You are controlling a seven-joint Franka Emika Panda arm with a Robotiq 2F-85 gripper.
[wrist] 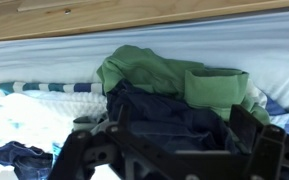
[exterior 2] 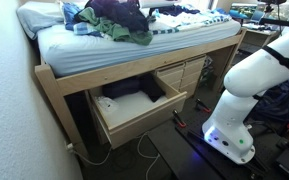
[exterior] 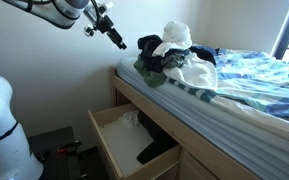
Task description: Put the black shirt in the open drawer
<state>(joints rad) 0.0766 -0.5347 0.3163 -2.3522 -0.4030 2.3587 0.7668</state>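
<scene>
Hand [exterior: 112, 38], in an exterior view: mine hangs in the air by the drawer side of the bed [exterior: 234, 95], higher than the mattress and pointing toward it, touching nothing.
Grip, same view: too small here for me to tell.
Pile of clothes [exterior: 174, 55]: on the bed, at the end nearest my hand.
Black shirt [exterior: 151, 47]: on that pile, on the side of the bed facing my hand and well apart from it.
Green cloth [exterior: 144, 68]: under the shirt, at the bed's edge.
Drawer [exterior: 106, 138]: 1, pulled out from under the bed and open.
Dark cloth [exterior: 159, 150]: inside the drawer, partly under the bed's edge.
Base [exterior: 4, 120]: white, standing off the drawer side of the bed.

Pile of clothes [exterior 2: 119, 20], in an exterior view: on top of the bed [exterior 2: 74, 55], near its front edge.
Black shirt [exterior 2: 119, 10]: on top of the pile, on the bed.
Drawer [exterior 2: 144, 118]: open, sticking out from below the bed frame.
Dark cloth [exterior 2: 129, 90]: in the drawer, toward the bed.
Base [exterior 2: 244, 90]: just beside the open drawer, in front of the bed.

Hand [wrist: 169, 140], wrist view: my 2 dark fingers [wrist: 84, 150] are spread wide with nothing held between them.
Black shirt [wrist: 154, 115]: crumpled on the bed, beyond my fingers; I cannot tell any contact.
Green cloth [wrist: 164, 75]: lying against the shirt, on the bed.
Wooden board [wrist: 144, 15]: runs along the drawer side of the bed.
</scene>
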